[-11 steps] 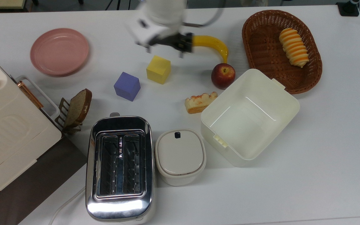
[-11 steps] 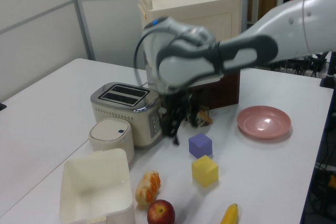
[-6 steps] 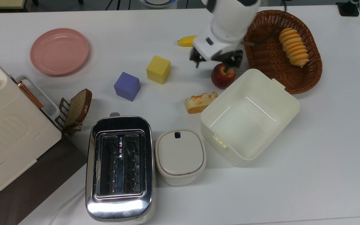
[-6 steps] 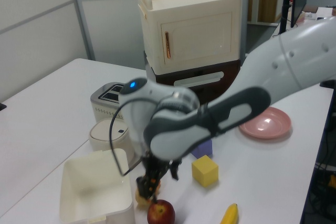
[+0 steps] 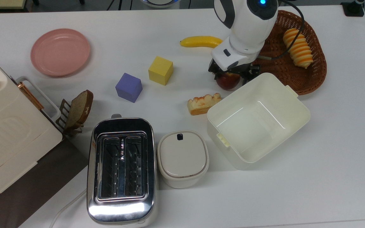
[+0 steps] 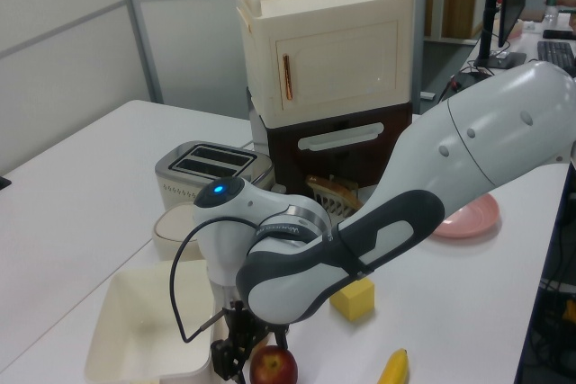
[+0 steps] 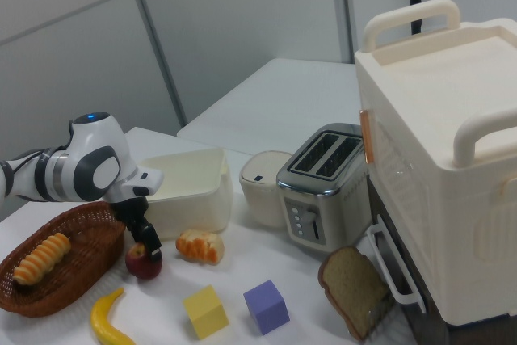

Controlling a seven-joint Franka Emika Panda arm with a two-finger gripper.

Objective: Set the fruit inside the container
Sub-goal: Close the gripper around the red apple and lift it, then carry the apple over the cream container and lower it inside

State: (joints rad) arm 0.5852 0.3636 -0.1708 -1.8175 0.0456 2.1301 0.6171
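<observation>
Writing: we read no brand or label on anything.
Table (image 5: 328,177): we see a smooth white top, with pale panelled walls behind in the left view.
Toaster (image 5: 121,171): shiny chrome, two slots, lower left of the top view.
Gripper (image 5: 230,75): its fingers straddle the apple; they do not clench it.
Apple (image 5: 227,81): round, dark red, upper centre of the top view, close to the container.
Container (image 5: 291,126): cream plastic, deep, rounded corners.
Basket (image 5: 312,76): brown wicker, upper right.

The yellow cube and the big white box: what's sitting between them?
In the top view, a piece of pastry lies between the yellow cube and the container, close to the container's wall.
</observation>
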